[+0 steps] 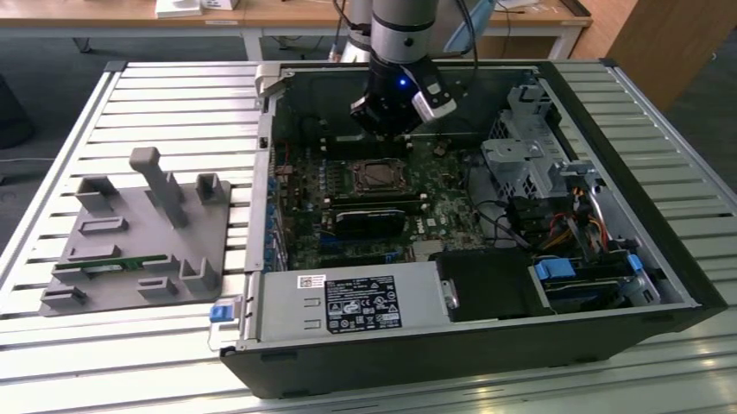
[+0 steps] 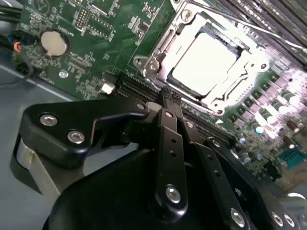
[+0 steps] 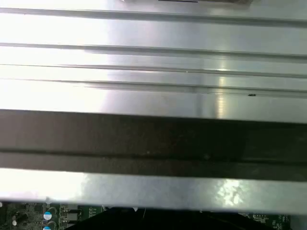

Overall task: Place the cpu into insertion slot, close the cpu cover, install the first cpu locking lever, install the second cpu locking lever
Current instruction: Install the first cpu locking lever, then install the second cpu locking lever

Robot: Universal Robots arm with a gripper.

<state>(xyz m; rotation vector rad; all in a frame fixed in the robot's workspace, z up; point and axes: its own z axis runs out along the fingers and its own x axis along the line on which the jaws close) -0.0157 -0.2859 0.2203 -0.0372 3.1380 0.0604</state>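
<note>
You have an open computer case [image 1: 484, 285] lying on a slatted metal table [image 1: 138, 103], with a grey holder block [image 1: 138, 250] at the exterior view's left. Inside, the green board [image 1: 381, 207] fills the case floor. The arm [image 1: 403, 34] comes down from the top centre of the exterior view, and your gripper [image 2: 168, 98] hangs just above the socket's far edge. In the second wrist view its two fingers [image 2: 165, 143] are pressed together with nothing between them. The insertion slot [image 1: 374, 175] sits mid-frame in the exterior view. The cpu cover [image 2: 158, 55] lies flat over it, and the cpu [image 2: 204, 60] shows bright through the window, square and level, corners on the diagonal in the second wrist view, just beyond the fingertips.
</note>
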